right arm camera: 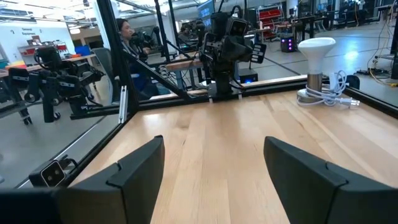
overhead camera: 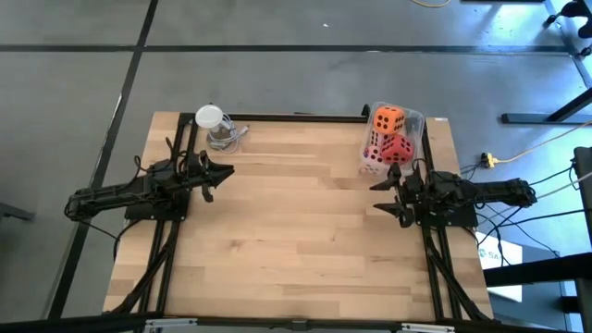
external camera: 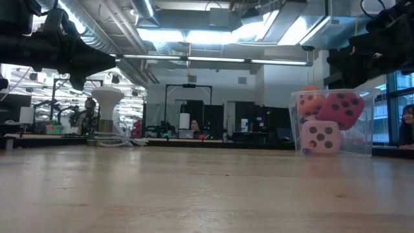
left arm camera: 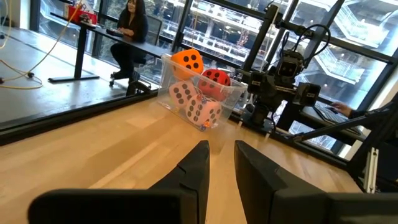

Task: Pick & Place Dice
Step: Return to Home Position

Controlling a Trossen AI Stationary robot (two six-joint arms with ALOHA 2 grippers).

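Observation:
The dice lie piled in a clear plastic bin [overhead camera: 418, 125] at the table's far right. An orange one [overhead camera: 388, 118] sits on top, a red one [overhead camera: 398, 148] is beside it, and a pale pink one [overhead camera: 374, 159] rests on the bin's floor. The left wrist view shows the orange [left arm camera: 187, 62], the red [left arm camera: 216, 79] and two pink ones [left arm camera: 204, 113]. My left gripper [overhead camera: 222, 176] hovers level over the table's left side, open by a narrow gap [left arm camera: 222, 149], with nothing in it. My right gripper [overhead camera: 375, 196] hovers level just near of the bin, wide open [right arm camera: 213, 146] and empty.
A white mushroom-shaped lamp [overhead camera: 215, 125] with a coiled cord stands at the far left corner, also in the right wrist view [right arm camera: 317, 62]. The bare wooden tabletop [overhead camera: 296, 231] stretches between the two arms. People sit at desks in the room beyond the table [left arm camera: 130, 31].

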